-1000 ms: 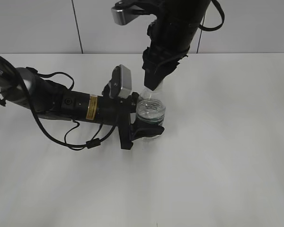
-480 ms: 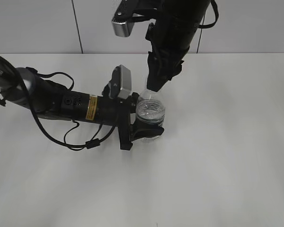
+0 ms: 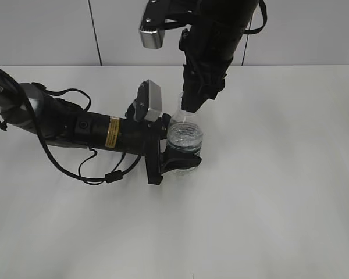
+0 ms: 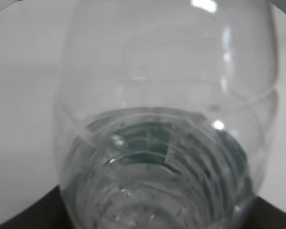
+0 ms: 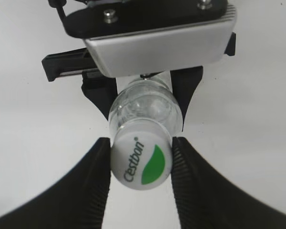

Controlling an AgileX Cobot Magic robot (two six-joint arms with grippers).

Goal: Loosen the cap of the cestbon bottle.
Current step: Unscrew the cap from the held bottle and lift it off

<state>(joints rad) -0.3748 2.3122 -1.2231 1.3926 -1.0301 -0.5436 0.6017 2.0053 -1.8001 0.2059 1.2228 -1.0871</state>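
The cestbon bottle (image 3: 185,137) stands upright on the white table, clear with no label on its body. My left gripper (image 3: 178,159) is shut around its body from the left; in the left wrist view the bottle (image 4: 167,143) fills the frame. My right gripper (image 3: 190,106) comes down from above and hides the cap in the exterior view. In the right wrist view the white cap (image 5: 141,163), with a green mark and "Cestbon" print, sits between the right gripper's (image 5: 141,149) two black fingers, which touch both its sides. The bottle's neck (image 5: 144,106) shows below it.
The white table (image 3: 279,192) surrounds the bottle, with a grey wall behind. The left arm (image 3: 75,125) lies across the table's left half with loose cables. The left wrist camera housing (image 5: 157,43) sits close beside the bottle's neck.
The right wrist has turned a little about the cap and its camera housing has shifted. The bottle and the left arm have stayed in place.
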